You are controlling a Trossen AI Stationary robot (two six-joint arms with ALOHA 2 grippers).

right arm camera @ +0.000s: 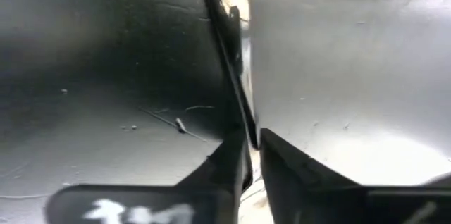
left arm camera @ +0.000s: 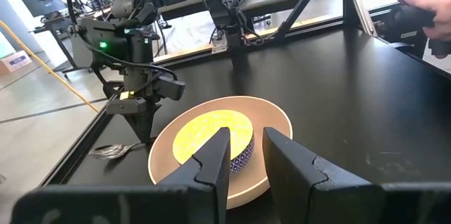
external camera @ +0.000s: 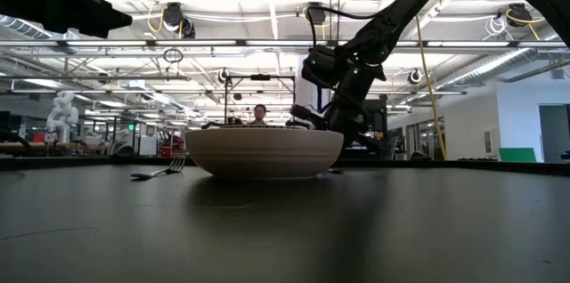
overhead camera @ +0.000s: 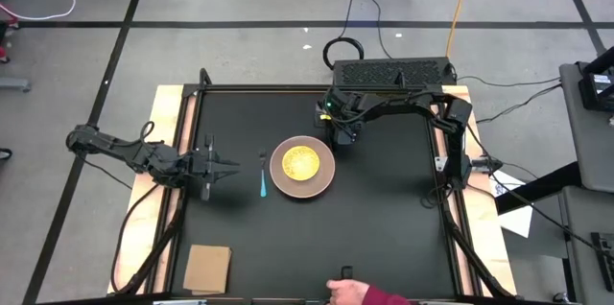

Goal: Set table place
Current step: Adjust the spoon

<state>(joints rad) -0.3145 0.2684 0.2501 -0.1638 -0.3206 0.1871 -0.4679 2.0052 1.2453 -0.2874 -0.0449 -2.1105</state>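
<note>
- So, far left first: the left claw (overhead camera: 228, 166) hovers over the left part of the black bench (overhead camera: 384, 238), pointing toward the middle. Its fingers (left arm camera: 215, 160) stand a narrow gap apart with nothing between them.
- Near the front left corner of the bench there's a tan cardboard-like square (overhead camera: 207, 268), well apart from everything else.
- Just right of the left claw lies the thin light-blue utensil (overhead camera: 263, 185), lengthwise front to back, beside the plate but not touching it. In the low view it looks like a fork (external camera: 160, 172).
- Middle of the bench: the round pinkish-tan plate (overhead camera: 323, 181) with the smaller yellow dish (overhead camera: 299, 162) sitting on it.
- Just behind the plate's right side, the right claw (overhead camera: 343, 138) is down at the bench surface. In its wrist view the fingers (right arm camera: 229, 160) are pinched narrow on the handle of the silver spoon (right arm camera: 229, 48), which lies flat on the bench; the spoon's bowl (left arm camera: 113, 151) shows just beside the plate in the left wrist view.
- At the front edge, a person's hand (overhead camera: 350, 293) in a red sleeve rests by a small dark object.
</note>
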